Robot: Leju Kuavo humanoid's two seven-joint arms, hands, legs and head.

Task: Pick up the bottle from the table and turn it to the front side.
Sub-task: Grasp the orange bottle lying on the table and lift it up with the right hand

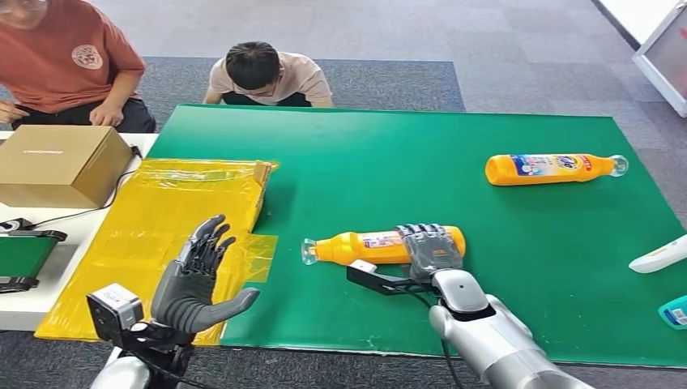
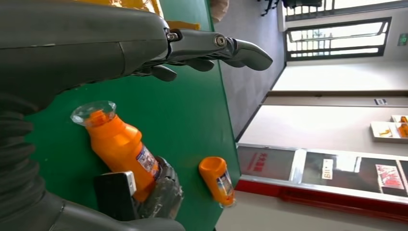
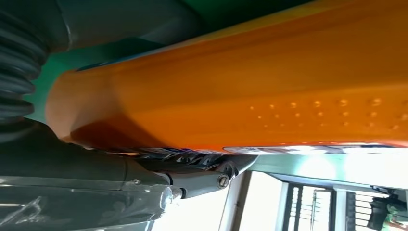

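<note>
Bottle (image 1: 381, 246) is lying on its side on the green mat (image 1: 454, 154) that covers the tabletop, clear cap pointing toward the robot's left, orange body with a label strip along it. The right hand (image 1: 431, 250) is laid over the fat end of it, fingers draped across the top and wrapped around the body, so it has a grip on the bottle, which looks like it's still down on the mat. From the right wrist camera you mostly get a wall of orange plastic (image 3: 250, 91) with little raised dots on it, and one dark finger (image 3: 211, 175) curled along its edge

The left hand (image 1: 198, 279) is up in the air over the near left part of the tabletop, fingers apart and holding nothing, hovering above the yellow plastic sheet (image 1: 170, 219). In its own wrist view the fingers (image 2: 226, 50) stick out straight over the green

Second orange bottle (image 1: 555, 168) is lying farther back on the right side of the mat, cap pointing right, well apart from the first one. A cardboard box (image 1: 61, 162) sits on the white surface at far left. Two people are at the far edge, one in a rust-coloured shirt (image 1: 69, 57) by the box, another (image 1: 267, 77) crouched behind the mat
</note>
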